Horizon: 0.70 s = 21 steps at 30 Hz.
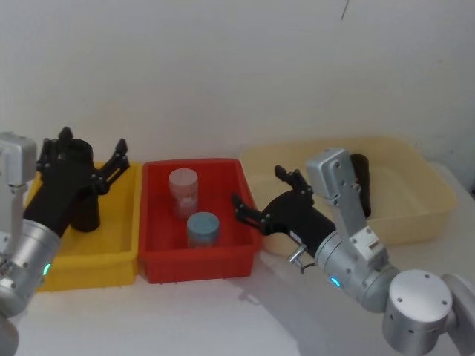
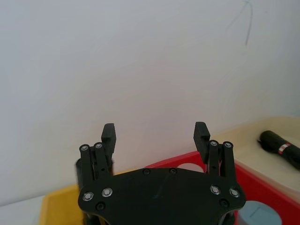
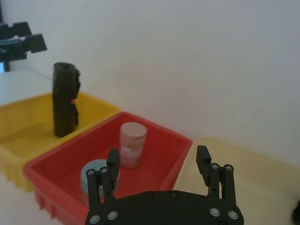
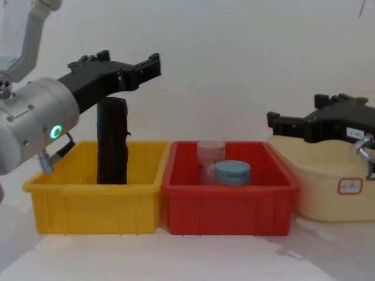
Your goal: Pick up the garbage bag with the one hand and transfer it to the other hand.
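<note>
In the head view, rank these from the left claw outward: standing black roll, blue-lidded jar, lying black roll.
1. Standing black roll, yellow bin, right at the left gripper.
2. Blue-lidded jar, red middle bin.
3. Lying black roll, beige tub, far right.

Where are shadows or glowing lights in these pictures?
Head view: a soft shadow lies on the table between the red bin and the right arm. Chest view: a green ring light glows on the left arm; the left tool is open above the garbage bag.
</note>
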Motion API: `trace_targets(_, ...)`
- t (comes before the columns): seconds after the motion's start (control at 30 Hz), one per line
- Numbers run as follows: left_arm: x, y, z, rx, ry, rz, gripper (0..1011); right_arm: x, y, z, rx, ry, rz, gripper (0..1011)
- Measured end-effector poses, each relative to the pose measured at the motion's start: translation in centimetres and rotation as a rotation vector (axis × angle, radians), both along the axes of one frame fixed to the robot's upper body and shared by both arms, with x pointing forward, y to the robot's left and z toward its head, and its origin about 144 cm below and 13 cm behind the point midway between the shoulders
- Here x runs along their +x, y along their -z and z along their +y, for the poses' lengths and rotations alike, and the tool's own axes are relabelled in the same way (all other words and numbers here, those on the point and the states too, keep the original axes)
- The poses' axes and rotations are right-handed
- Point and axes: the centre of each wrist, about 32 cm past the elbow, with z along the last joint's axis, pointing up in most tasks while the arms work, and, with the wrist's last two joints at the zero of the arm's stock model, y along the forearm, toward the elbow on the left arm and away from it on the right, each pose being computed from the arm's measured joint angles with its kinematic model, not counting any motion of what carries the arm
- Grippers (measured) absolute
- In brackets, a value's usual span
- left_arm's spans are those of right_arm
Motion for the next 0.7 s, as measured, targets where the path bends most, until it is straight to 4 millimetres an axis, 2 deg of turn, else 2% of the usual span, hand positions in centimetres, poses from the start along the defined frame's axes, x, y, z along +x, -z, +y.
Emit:
trace_targets(0.4,-0.7,0.3,1.1,-0.001,-0.048,-0.008,1000,0.5,0.2,0.7,-0.032,-0.058,0.056,1002)
trace_targets(0.7,-1.0,0.4,1.4,0.000,-0.065,-0.011,1001,1.6,0.0,1.6,-0.035,-0.083,0.122,1001)
